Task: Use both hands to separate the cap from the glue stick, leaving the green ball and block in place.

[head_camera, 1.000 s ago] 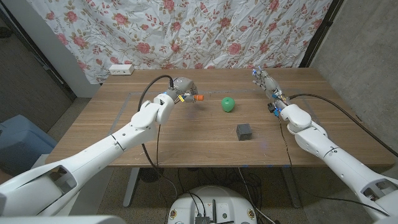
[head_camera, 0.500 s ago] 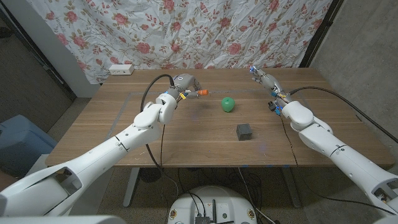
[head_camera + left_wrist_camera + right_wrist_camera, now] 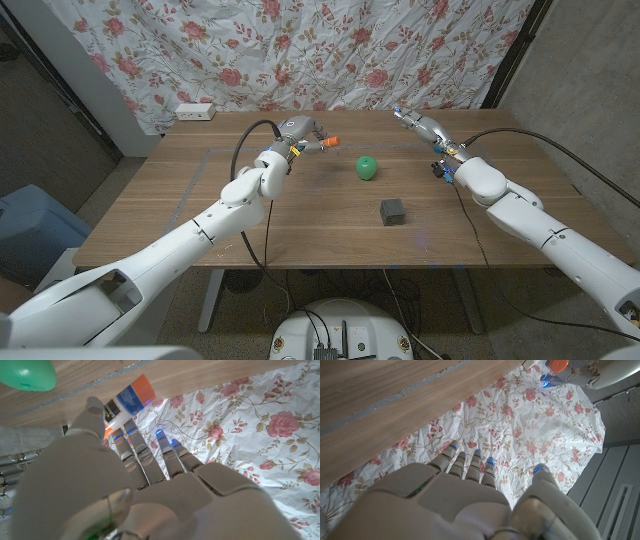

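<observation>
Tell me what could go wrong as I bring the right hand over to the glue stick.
1. The left hand holds the glue stick only at the fingertips, above the table; a sideways pull on the cap could twist it loose.
2. The ball lies between the hands; a low sweep by the right hand could roll it.
3. The block lies near the right forearm; dropping the elbow could nudge it.

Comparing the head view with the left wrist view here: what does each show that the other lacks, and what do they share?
Head view alone: the dark grey block, the right hand with fingers spread, the white power strip. Left wrist view alone: the blue label on the glue stick. Both: the left hand gripping the orange-capped glue stick, the green ball, the wooden table, the floral cloth.
</observation>
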Controlling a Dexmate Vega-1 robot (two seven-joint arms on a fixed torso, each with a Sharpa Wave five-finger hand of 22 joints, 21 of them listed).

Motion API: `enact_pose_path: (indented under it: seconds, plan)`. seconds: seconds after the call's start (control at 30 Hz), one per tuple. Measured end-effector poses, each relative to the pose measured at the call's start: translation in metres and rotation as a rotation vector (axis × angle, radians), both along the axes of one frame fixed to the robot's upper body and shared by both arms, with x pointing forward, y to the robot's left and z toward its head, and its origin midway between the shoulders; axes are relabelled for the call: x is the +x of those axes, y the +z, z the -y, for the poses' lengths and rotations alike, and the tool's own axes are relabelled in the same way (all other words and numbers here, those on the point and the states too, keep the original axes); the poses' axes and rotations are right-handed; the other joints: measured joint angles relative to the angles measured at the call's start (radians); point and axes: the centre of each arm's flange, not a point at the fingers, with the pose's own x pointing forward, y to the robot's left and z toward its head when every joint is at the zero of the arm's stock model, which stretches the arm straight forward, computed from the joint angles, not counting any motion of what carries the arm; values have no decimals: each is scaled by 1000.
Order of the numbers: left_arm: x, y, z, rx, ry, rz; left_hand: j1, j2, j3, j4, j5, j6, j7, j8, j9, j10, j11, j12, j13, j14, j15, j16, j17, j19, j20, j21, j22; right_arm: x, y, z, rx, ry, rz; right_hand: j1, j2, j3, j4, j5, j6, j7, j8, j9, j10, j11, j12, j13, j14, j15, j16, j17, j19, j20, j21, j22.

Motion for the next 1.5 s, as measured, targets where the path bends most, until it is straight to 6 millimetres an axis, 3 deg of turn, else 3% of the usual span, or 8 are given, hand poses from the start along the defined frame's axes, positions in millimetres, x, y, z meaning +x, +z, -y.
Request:
enact_pose_path:
  seconds: [0.07,0.37,0.6,0.8,0.9,0.97,1.27,1.5]
  plan:
    - [0,0,1,-12,-7,-2,0,0,-1,-1,0,0,0,-1,0,0,0,1,0,0,0,0,0,0,0,0,0,-2,3,-2,-20,-1,6,12,8,-1,-11,-7,0,0,0,0,0,0,0,0,0,0,0,0,-4,4,0,0]
    - [1,-5,6,-82,-43,-14,0,0,-6,3,0,0,0,-2,-3,0,0,4,0,-2,2,0,0,0,0,0,0,-6,13,-9,-119,3,26,52,-11,13,-49,-20,-22,-3,0,5,0,0,0,4,-5,13,0,-3,-4,11,0,0]
    - [1,-9,11,-115,-63,-26,-3,3,-7,1,0,0,0,-5,-4,0,0,4,1,-4,4,0,0,0,0,0,0,-8,20,-13,-182,9,42,92,-21,25,-80,-22,-27,-9,0,5,0,0,0,4,-7,36,0,-5,1,35,0,0]
    - [2,-12,14,-131,-87,-40,-6,6,-8,0,0,0,0,-7,-4,0,0,4,1,-4,4,0,0,0,0,0,0,-11,26,-17,-237,15,49,112,-20,32,-96,-22,-38,-9,4,5,-4,4,0,9,-12,45,0,-5,-6,49,0,0]
    - [3,-11,16,-134,-99,-43,-6,6,-8,0,0,0,0,-7,-4,0,0,4,1,-4,4,0,0,0,0,0,0,-13,29,-19,-259,15,52,128,-35,38,-102,-22,-45,-2,4,5,-8,7,0,9,-21,53,0,-4,-8,51,0,0]
    - [3,-11,17,-139,-108,-46,-6,6,-10,2,0,0,0,-7,-4,0,0,4,1,-4,4,0,0,0,0,0,0,-14,30,-20,-281,10,51,149,-33,41,-105,-22,-51,-7,4,9,-9,9,0,9,-21,57,0,-5,-7,65,0,0]
    - [6,-10,24,-163,-138,-62,-6,6,-14,3,-1,0,0,-9,-4,0,0,3,1,-4,4,0,0,0,0,0,0,-22,38,-28,-372,-12,55,183,-49,56,-120,-22,-66,9,7,9,-15,15,0,14,-20,73,0,-4,-2,84,0,0]
    - [8,-11,29,-185,-158,-71,-6,6,-14,3,-1,0,0,-13,-3,0,0,0,1,-4,4,0,0,-5,-5,0,0,-31,48,-36,-442,-32,68,246,-62,72,-124,-15,-57,33,16,12,1,30,4,18,-14,79,7,-4,-2,84,1,0]
